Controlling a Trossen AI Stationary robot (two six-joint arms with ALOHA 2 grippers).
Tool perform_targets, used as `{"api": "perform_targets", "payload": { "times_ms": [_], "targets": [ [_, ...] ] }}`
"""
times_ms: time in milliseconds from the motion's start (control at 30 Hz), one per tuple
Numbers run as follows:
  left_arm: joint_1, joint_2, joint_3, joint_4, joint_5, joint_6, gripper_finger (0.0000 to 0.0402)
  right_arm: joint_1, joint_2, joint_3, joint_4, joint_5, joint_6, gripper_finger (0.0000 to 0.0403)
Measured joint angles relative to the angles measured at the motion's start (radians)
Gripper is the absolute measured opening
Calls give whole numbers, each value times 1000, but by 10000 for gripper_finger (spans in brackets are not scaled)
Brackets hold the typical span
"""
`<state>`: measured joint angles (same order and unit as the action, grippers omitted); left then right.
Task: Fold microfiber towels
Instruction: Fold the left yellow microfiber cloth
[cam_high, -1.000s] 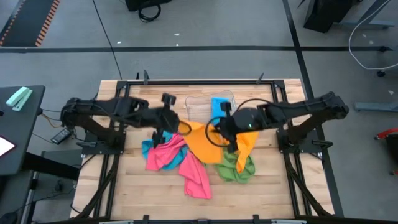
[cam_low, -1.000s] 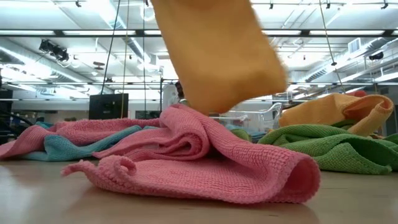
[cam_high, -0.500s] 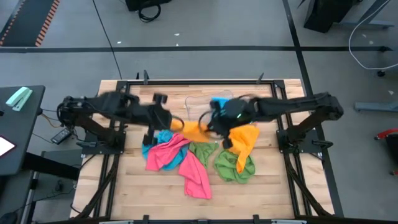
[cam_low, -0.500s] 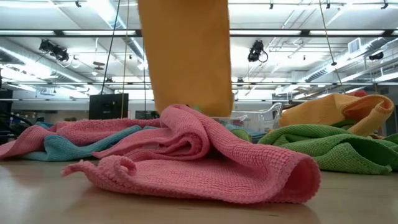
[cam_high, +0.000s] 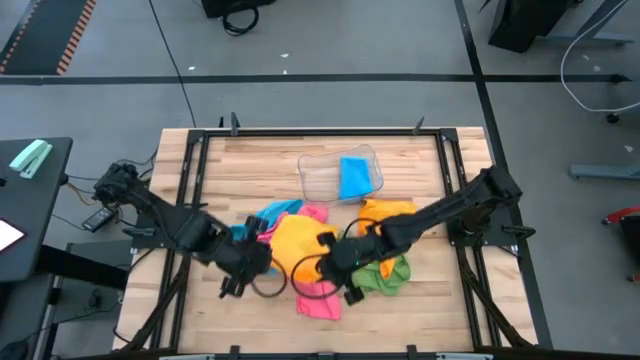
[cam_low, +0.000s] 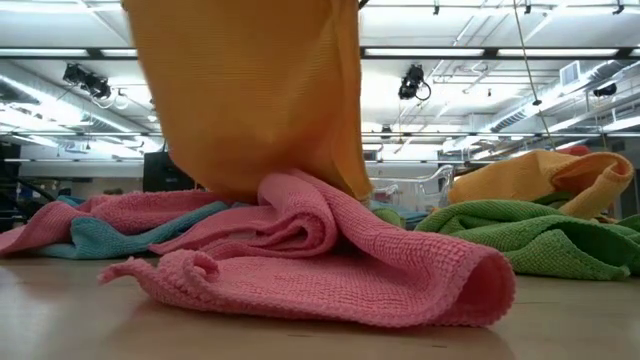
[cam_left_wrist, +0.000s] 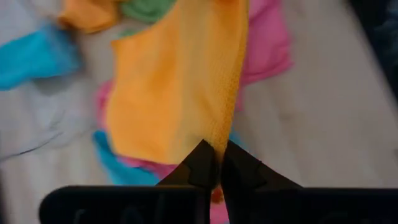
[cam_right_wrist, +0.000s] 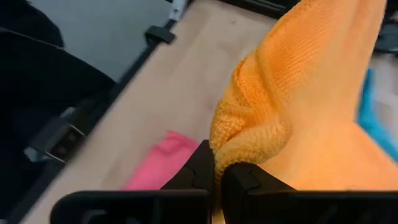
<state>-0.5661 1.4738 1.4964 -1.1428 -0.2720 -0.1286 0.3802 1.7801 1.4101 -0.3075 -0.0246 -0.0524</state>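
Two dark robot arms hold one orange towel (cam_high: 292, 243) stretched between them above a wooden table (cam_high: 220, 165), the left gripper (cam_left_wrist: 217, 167) pinching one corner and the right gripper (cam_right_wrist: 216, 169) pinching the opposite one, each with its fingers pressed together on the cloth. Under the towel lie a pink towel (cam_low: 330, 265) and a blue one (cam_low: 120, 240). A green towel (cam_high: 385, 273) and a second orange one (cam_high: 385, 212) sit just beyond the right gripper, and a clear tray (cam_high: 318, 180) holding a folded blue cloth (cam_high: 354, 176) stands farther off.
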Motion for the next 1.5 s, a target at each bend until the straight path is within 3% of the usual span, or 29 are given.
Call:
{"api": "perform_targets", "payload": {
  "times_ms": [333, 500, 633, 800, 933, 1200, 1500],
  "targets": [
    [-134, 64, 1, 58, 55, -157, 15, 85, 111, 0, 150, -8, 115, 14],
    [-146, 147, 0, 78, 112, -166, 31, 111, 139, 0, 205, -29, 169, 14],
    [-144, 181, 0, 112, 189, -172, 20, 129, 146, 0, 224, -30, 186, 14],
    [-157, 191, 0, 143, 203, -221, 11, 157, 173, 0, 254, -30, 231, 14],
    [-180, 190, 0, 198, 203, -234, 28, 186, 203, 0, 289, -33, 273, 14],
    [-192, 240, 1, 243, 204, -228, 13, 229, 205, 1, 287, -5, 315, 14],
    [-126, 288, 1, 174, 164, -179, 32, 197, 204, 1, 96, 13, 346, 14]
  ]
}}
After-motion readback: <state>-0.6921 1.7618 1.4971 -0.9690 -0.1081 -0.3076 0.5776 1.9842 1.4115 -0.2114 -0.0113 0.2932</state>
